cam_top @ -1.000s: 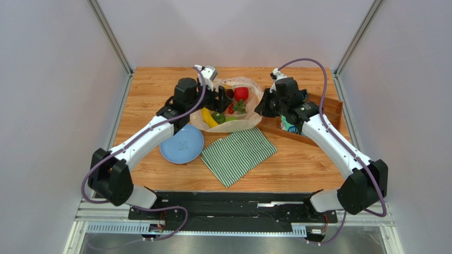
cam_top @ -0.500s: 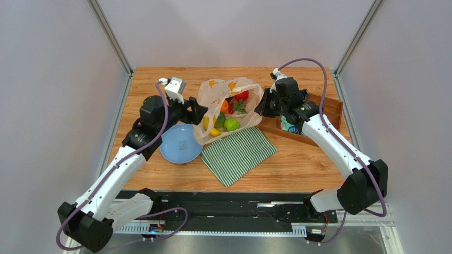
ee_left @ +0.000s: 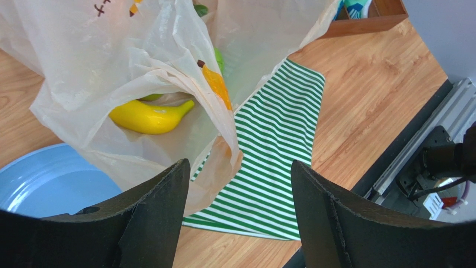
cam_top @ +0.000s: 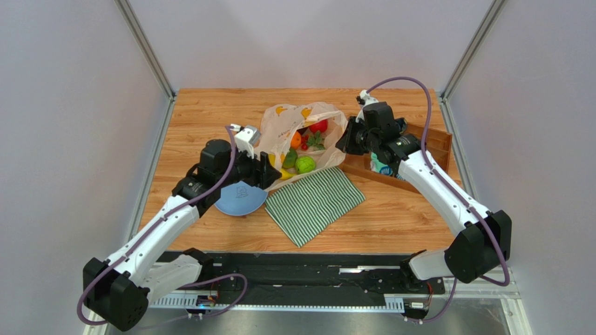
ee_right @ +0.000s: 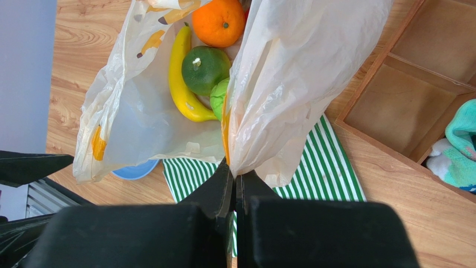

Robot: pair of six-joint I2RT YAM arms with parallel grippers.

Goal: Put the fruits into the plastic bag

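Observation:
The plastic bag (cam_top: 280, 129) lies at mid-table with its mouth open to the right. Inside it I see a red apple (cam_top: 319, 126), an orange (cam_top: 296, 140), a light green cabbage (cam_top: 304, 165), a banana (cam_top: 274, 166) and red berries (cam_top: 313, 142). My right gripper (cam_top: 344, 145) is shut on the bag's right rim (ee_right: 290, 67) and holds it up; the right wrist view shows the orange (ee_right: 219, 22), banana (ee_right: 181, 78) and a dark green fruit (ee_right: 204, 68). My left gripper (cam_top: 269, 174) is open and empty (ee_left: 240, 223), just in front of the bag's near-left side, where the banana (ee_left: 148, 116) shows through.
A blue plate (cam_top: 238, 199) sits under my left wrist. A green-striped cloth (cam_top: 315, 202) lies in front of the bag, partly under it. A wooden tray (cam_top: 427, 150) with rolled socks (cam_top: 378, 166) stands at the right, behind my right arm.
My left gripper left the bag's left rim, drew back to the left, then came forward over the plate. The bag's left side now stands up. The right gripper has not moved.

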